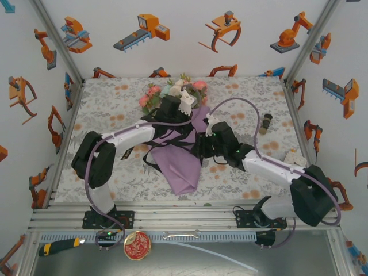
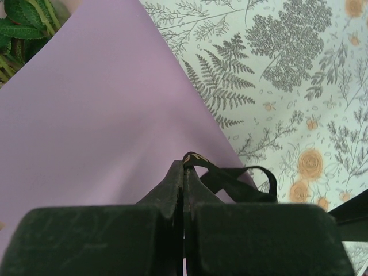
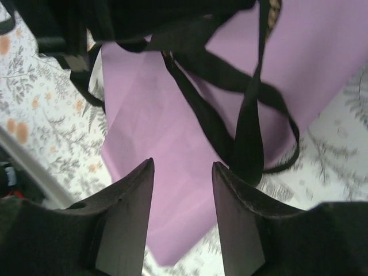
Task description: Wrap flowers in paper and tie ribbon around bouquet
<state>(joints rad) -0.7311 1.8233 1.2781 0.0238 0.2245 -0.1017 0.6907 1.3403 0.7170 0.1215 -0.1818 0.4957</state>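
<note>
**Tying the ribbon round the wrapped bouquet**
The left end effector [image 2: 184, 164] is clamped on the black ribbon [image 2: 221, 177] above the lilac paper [image 2: 103, 115]. The right end effector [image 3: 182, 164] hangs half-spread and empty near the loose loops. The bouquet [image 1: 184, 167] lies mid-counter [image 1: 115, 98]. Take one strand cleanly and keep the paper from dragging.

I'm seeing paper [image 1: 183, 167] lying in middle of table [image 1: 115, 98], tip pointing twd near edge; flowers [image 1: 172, 91] sticking out at its far end. Ribbon [image 3: 248, 115] lying across paper, looping off one side. L gripper [image 2: 184, 165] sitting over paper w/ ribbon at its tips; R gripper [image 3: 183, 167] hanging above paper, ribbon just ahead.
</note>
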